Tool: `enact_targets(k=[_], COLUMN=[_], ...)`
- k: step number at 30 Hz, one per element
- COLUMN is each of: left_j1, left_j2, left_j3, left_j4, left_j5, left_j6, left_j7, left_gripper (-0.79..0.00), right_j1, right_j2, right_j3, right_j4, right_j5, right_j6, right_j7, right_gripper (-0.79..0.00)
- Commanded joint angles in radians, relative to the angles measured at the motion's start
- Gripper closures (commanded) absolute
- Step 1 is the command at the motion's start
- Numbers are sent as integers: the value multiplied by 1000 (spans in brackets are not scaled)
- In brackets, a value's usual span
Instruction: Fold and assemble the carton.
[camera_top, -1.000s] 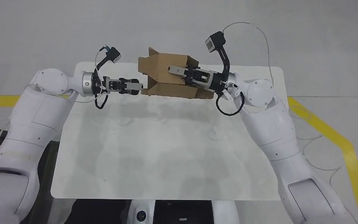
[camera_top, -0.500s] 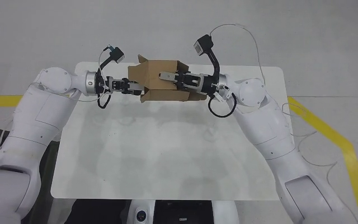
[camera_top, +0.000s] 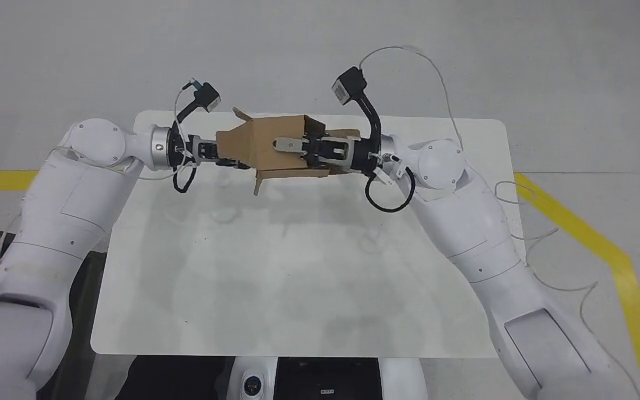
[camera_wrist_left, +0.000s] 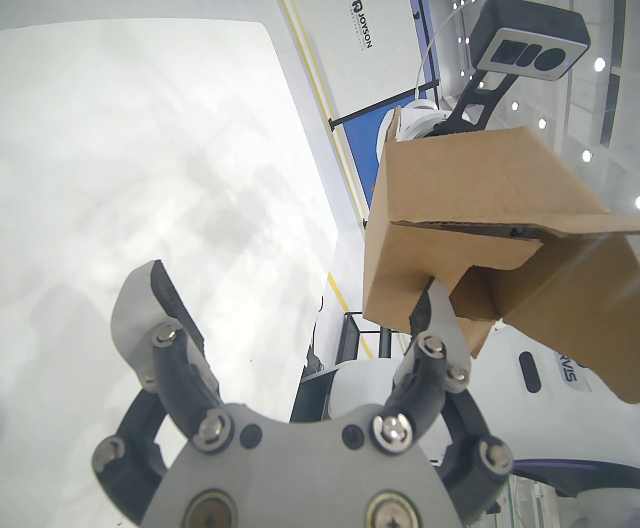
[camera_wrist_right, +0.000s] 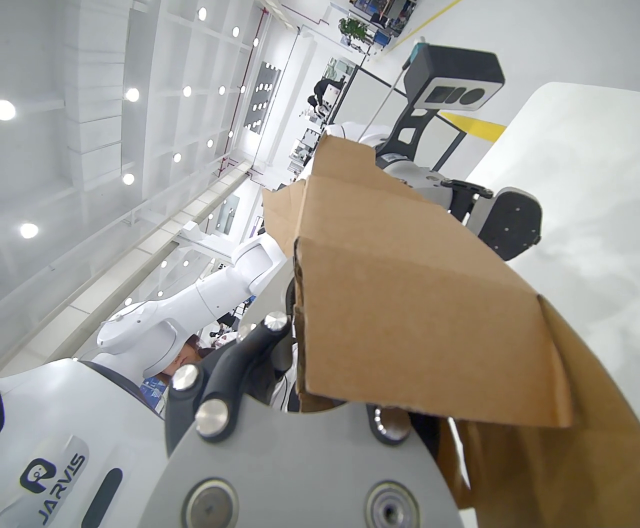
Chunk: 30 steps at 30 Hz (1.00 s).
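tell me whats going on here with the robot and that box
A two-armed robot is putting together a brown cardboard carton, held up over the far side of the white table. The right gripper is shut on one wall of the carton and holds it. The left gripper is open at the carton's other end, with one finger against the edge of a flap. Flaps at that end stick out loose, so the carton is not closed yet.

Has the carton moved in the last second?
Yes. The carton has shifted along the table's far edge, toward its left corner.
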Motion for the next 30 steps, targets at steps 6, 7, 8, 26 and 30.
enact_targets(k=[6,7,8,26,30], left_j1=[-3,-3,-3,-2,-4], left_j2=[2,2,3,9,12], left_j3=[1,1,2,3,-1], left_j4=[2,2,1,-6,5], left_j5=[-8,-8,-9,-22,-12], left_j6=[0,0,1,2,-8], left_j7=[0,0,-1,-2,8], left_gripper=[-785,-785,-785,-785,-785], right_j1=[3,3,3,-1,-10], right_j2=[-4,-5,-5,-8,-1], right_j3=[-5,-5,-6,9,39], right_j4=[9,9,11,29,22], right_j5=[27,29,31,46,39], right_j6=[-2,-3,-3,-3,-2], right_j7=[25,26,28,23,14], right_gripper=[0,0,0,0,0])
